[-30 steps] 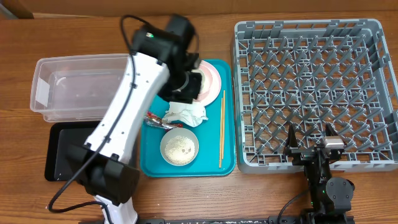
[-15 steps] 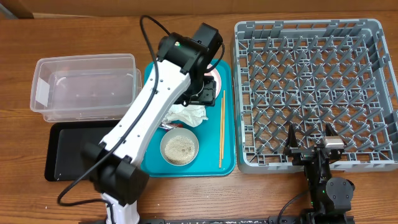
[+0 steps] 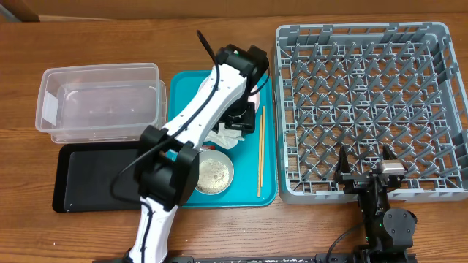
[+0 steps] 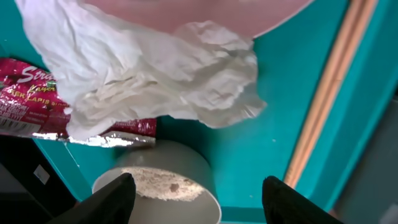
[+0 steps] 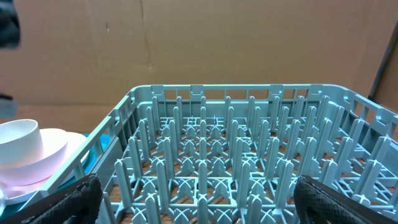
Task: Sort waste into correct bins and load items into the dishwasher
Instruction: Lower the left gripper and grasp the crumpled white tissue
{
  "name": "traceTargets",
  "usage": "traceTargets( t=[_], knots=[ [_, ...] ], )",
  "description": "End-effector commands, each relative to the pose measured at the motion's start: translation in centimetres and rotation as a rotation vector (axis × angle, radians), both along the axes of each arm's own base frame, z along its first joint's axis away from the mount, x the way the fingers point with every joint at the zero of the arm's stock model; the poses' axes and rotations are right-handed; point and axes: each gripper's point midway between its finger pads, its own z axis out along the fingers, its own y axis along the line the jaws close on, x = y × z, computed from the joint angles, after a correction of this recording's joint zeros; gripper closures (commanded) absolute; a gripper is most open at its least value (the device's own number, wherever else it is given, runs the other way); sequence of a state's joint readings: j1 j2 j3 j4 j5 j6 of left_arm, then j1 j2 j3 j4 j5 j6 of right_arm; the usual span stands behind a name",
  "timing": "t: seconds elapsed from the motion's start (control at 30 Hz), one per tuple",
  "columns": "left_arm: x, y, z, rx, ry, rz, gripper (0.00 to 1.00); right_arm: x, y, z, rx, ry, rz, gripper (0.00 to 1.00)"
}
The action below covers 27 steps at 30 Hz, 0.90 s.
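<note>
My left gripper (image 4: 199, 202) is open, low over the teal tray (image 3: 268, 186). A whitish bowl (image 4: 165, 183) holding rice grains lies under its jaws. Just beyond is the crumpled white napkin (image 4: 161, 81), resting on the red-and-silver wrapper (image 4: 34, 102) and the edge of the pink plate (image 4: 199, 9). The chopsticks (image 4: 326, 93) lie to the right. From overhead, the left gripper (image 3: 236, 119) is above the napkin (image 3: 227, 136), and the bowl (image 3: 215, 174) is nearer. My right gripper (image 5: 205, 199) is open and empty at the near edge of the grey dishwasher rack (image 3: 365, 102).
The clear tub (image 3: 102, 102) stands left of the tray, with the black tray (image 3: 88, 188) in front of it. In the right wrist view a white cup (image 5: 17, 135) and another bowl (image 5: 46, 155) sit on the pink plate left of the rack.
The left arm has stayed over the teal tray and its wrist has come down toward the napkin and bowl. Its jaws have opened. The right arm has not moved.
</note>
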<state>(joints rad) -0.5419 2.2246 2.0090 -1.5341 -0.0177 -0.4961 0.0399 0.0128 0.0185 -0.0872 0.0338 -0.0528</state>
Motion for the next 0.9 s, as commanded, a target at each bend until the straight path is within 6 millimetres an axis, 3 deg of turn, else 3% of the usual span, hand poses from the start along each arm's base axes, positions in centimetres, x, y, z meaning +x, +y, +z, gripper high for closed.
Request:
traceTargets(
  t=[0.0,0.27,0.47,0.6,0.7,0.87],
  knots=[
    [0.4,1.0,-1.0,0.071,-0.003,0.002,0.33,0.0,-0.2,-0.1,0.0,-0.006,-0.011,0.0],
    [0.6,1.6,-1.8,0.126,-0.014,0.043,0.34,0.0,-0.2,-0.1,0.0,-0.006,-0.011,0.0],
    [-0.1,2.1,-1.3,0.22,-0.042,0.09,0.32,0.0,-0.2,-0.1,0.0,-0.007,-0.011,0.0],
    [-0.4,1.5,-0.5,0.224,-0.071,0.085,0.33,0.0,-0.2,-0.1,0.0,-0.006,-0.011,0.0],
    [-0.2,1.1,1.3,0.229,-0.152,0.092,0.33,0.0,-0.2,-0.1,0.0,-0.006,-0.011,0.0],
    [-0.4,-0.2,6.0,0.14,-0.288,0.081,0.3,0.0,-0.2,-0.1,0.0,-0.006,-0.011,0.0]
  ],
)
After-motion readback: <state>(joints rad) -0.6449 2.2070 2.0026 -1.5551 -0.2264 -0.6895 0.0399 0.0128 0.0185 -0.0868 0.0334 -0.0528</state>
